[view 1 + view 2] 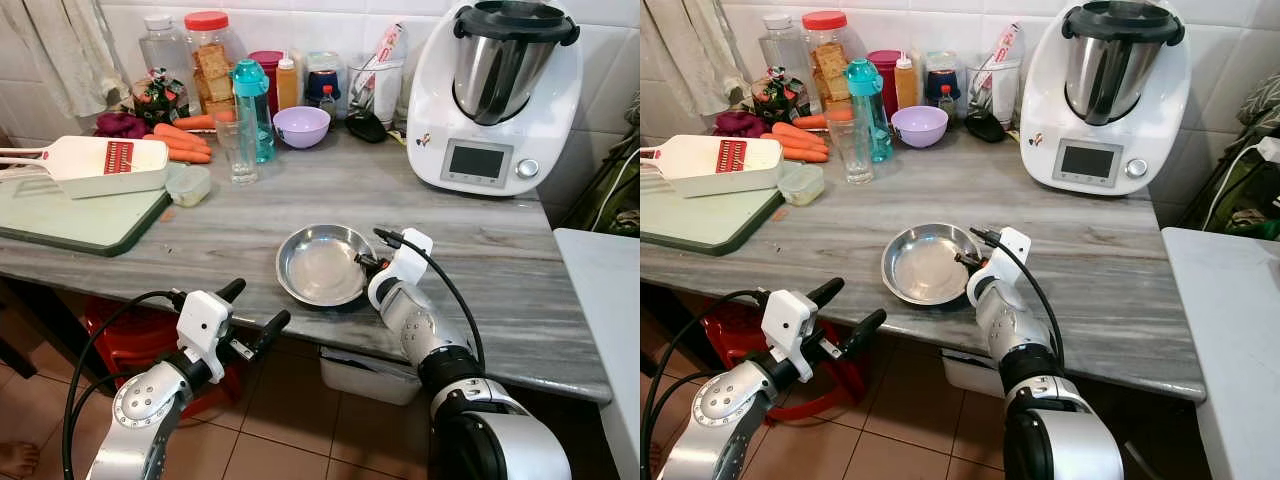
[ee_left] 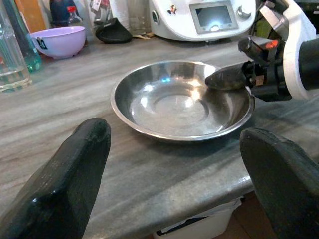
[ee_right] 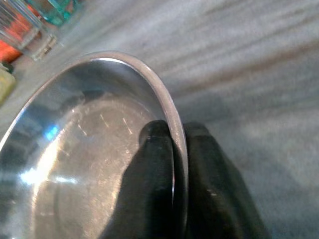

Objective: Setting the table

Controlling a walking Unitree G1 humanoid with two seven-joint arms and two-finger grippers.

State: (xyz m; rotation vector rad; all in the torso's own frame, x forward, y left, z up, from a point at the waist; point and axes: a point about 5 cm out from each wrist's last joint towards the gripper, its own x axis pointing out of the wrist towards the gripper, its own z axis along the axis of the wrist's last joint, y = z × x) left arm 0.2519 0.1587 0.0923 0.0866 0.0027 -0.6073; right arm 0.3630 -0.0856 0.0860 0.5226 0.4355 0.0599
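Note:
A shallow steel bowl (image 1: 315, 262) rests on the grey stone counter (image 1: 480, 270) near its front edge. My right gripper (image 1: 368, 265) is shut on the bowl's right rim. In the right wrist view one black finger (image 3: 154, 164) lies inside the bowl (image 3: 75, 164) and the other outside, pinching the rim. My left gripper (image 1: 260, 305) hangs open just in front of the counter edge, left of the bowl and apart from it. From the left wrist view its two fingers (image 2: 75, 174) frame the bowl (image 2: 169, 104), with nothing between them.
A white kitchen machine (image 1: 495, 95) stands at the back right. A drinking glass (image 1: 238, 145), teal bottle (image 1: 252, 105), purple bowl (image 1: 301, 126), jars and carrots (image 1: 180, 142) line the back. A green cutting board (image 1: 80, 215) with a white slicer (image 1: 100, 165) lies left.

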